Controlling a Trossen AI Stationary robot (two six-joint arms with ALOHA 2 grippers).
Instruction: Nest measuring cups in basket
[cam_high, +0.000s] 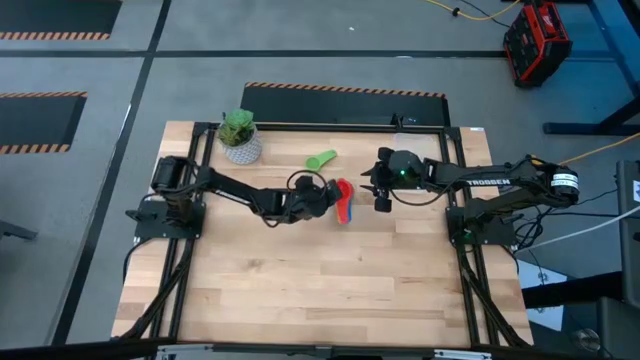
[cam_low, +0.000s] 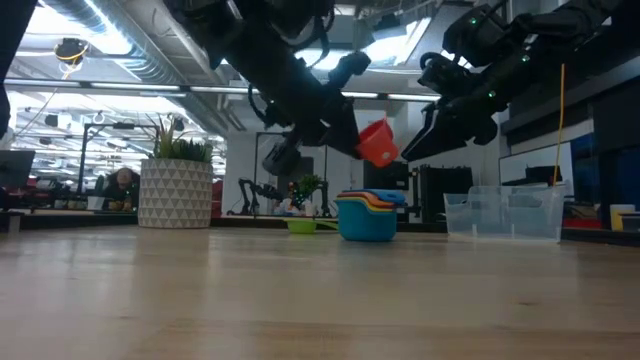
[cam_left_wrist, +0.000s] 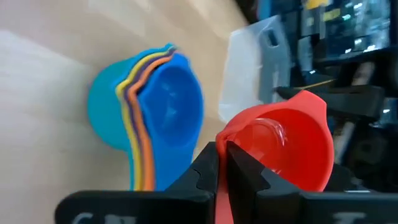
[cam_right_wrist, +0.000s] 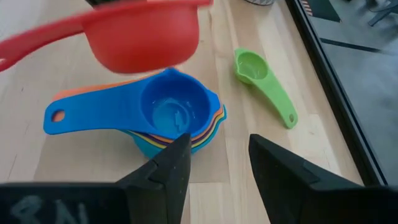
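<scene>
My left gripper is shut on a red measuring cup and carries it in the air over the middle of the table. Just below it stands a stack of nested cups on the wood: a blue one on top, with yellow, orange and light blue under it. A green cup lies alone toward the far edge. The clear basket stands on the table to the right in the low view. My right gripper is open and hovers just right of the stack, touching nothing. My left gripper pinches the red cup between its two shut fingers at the handle's root, right where it joins the bowl. It comes in from the table's left. The cup is lifted clear, its bowl tilted, above the stack.
A green plant in a white pot stands at the far left of the table. The near half of the wooden tabletop carries nothing. Black frame rails run along the table's sides.
</scene>
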